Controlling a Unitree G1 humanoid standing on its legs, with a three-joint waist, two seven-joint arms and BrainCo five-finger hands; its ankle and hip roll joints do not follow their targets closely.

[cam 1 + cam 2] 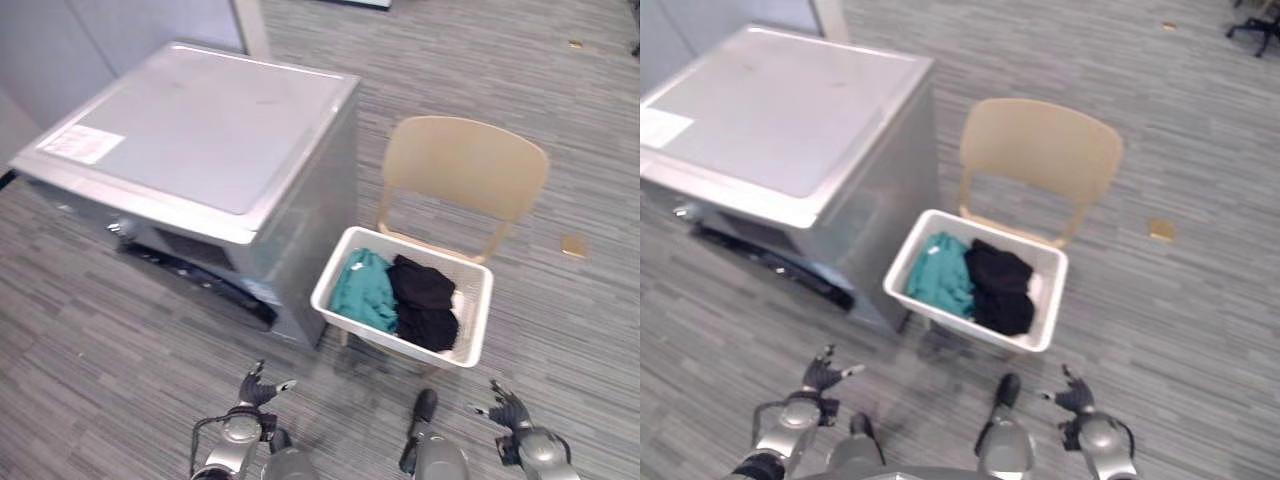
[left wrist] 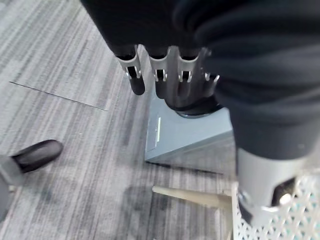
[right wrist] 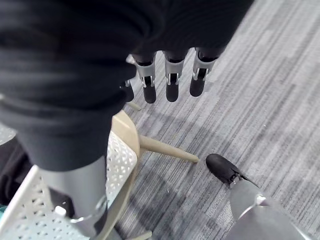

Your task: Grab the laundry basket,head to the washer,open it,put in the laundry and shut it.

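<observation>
A white perforated laundry basket (image 1: pixel 332 273) sits on the seat of a tan chair (image 1: pixel 470 165). Inside lie a teal garment (image 1: pixel 362 290) and a black garment (image 1: pixel 422 297). To its left stands the grey washer (image 1: pixel 190 130), its door (image 1: pixel 200 275) facing front. My left hand (image 1: pixel 258 388) hangs well above the floor in front of the washer, fingers straight and holding nothing. My right hand (image 1: pixel 508 410) is low at the basket's front right, also open and holding nothing. The basket's corner (image 3: pixel 117 160) appears beside my right hand's fingers (image 3: pixel 170 82).
Grey striped carpet (image 1: pixel 100 370) covers the floor all around. A small brass floor plate (image 1: pixel 573 246) lies to the right of the chair. A pale wall (image 1: pixel 60 40) rises behind the washer at far left.
</observation>
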